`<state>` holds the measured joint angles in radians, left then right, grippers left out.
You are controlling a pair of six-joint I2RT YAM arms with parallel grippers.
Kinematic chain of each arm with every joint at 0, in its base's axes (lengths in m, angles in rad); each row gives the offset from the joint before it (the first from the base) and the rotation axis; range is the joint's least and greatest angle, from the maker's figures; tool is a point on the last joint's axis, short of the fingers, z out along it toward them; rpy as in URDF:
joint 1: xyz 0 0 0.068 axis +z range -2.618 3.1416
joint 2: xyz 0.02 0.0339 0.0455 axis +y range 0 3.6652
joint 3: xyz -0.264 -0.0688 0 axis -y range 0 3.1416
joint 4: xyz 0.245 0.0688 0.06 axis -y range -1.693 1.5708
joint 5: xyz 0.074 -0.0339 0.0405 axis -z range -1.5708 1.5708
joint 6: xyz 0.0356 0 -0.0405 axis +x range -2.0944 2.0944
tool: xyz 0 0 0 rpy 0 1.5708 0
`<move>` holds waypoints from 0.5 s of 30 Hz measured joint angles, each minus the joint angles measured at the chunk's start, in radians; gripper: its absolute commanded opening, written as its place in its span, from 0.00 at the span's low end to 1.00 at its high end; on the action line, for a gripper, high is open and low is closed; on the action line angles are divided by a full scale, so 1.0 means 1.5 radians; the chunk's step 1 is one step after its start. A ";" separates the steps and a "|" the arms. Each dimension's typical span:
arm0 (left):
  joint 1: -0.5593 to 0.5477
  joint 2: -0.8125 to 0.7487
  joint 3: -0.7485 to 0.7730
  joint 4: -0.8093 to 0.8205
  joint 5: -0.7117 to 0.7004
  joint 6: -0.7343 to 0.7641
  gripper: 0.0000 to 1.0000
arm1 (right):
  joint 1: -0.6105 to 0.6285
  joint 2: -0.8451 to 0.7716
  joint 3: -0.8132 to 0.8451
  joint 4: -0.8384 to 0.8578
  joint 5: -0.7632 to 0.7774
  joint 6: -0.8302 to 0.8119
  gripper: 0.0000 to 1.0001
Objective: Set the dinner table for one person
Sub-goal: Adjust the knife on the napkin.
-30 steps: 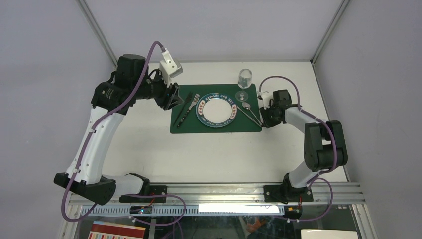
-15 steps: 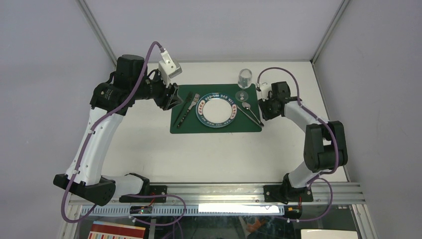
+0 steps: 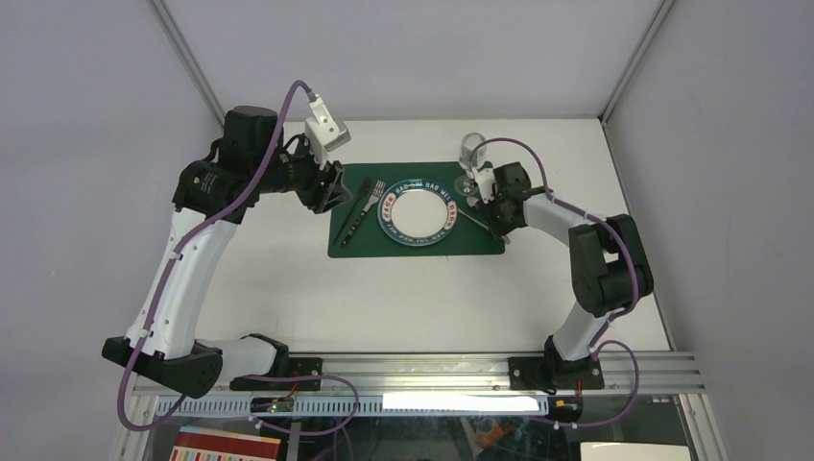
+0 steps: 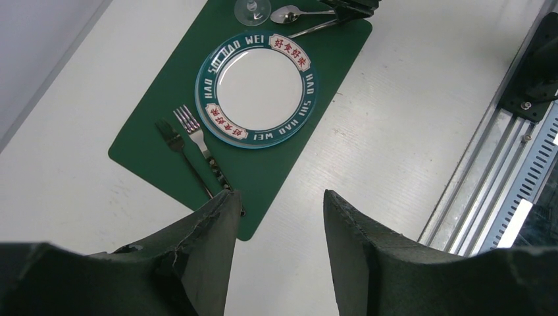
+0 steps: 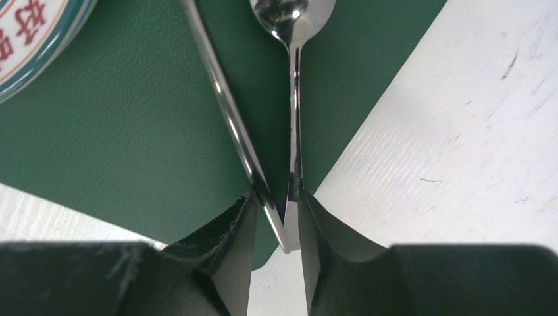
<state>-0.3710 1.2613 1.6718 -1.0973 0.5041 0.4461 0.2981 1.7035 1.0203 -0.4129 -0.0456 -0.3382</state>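
Note:
The white dinner table (image 3: 403,288) carries a dark green placemat (image 3: 422,245) with a teal-rimmed plate (image 3: 416,213) on it. Two forks (image 4: 191,125) lie left of the plate. A spoon (image 5: 293,20) and a knife (image 5: 220,92) lie right of it, their handles converging. My right gripper (image 5: 279,210) sits at the mat's right edge, its fingers pressed against both handle ends. A clear glass (image 3: 471,149) stands at the mat's far right corner, partly behind the right arm's cable. My left gripper (image 4: 279,204) hangs open above the mat's left edge, holding nothing.
Grey walls enclose the table on the left, back and right. A silver aluminium rail (image 3: 413,370) with both arm bases runs along the near edge. The right arm's elbow (image 3: 605,264) stands over the table's right side.
The right arm has swung left, bringing its gripper from the mat's right edge over the spoon and knife handles. Its cable now crosses in front of the glass. The left arm has stayed put.

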 measured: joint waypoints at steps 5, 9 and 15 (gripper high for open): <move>0.000 -0.005 -0.002 0.000 0.000 0.000 0.52 | 0.000 0.006 0.006 0.009 0.017 0.001 0.32; 0.000 -0.008 -0.002 0.000 0.000 0.000 0.52 | 0.001 0.006 0.006 0.010 0.021 0.003 0.32; 0.000 -0.010 -0.002 0.000 0.000 0.000 0.52 | 0.002 -0.007 0.006 0.010 0.015 0.007 0.32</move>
<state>-0.3710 1.2469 1.6691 -1.0973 0.5041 0.4465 0.3012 1.6936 1.0286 -0.3977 -0.0227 -0.3279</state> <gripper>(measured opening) 0.518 0.321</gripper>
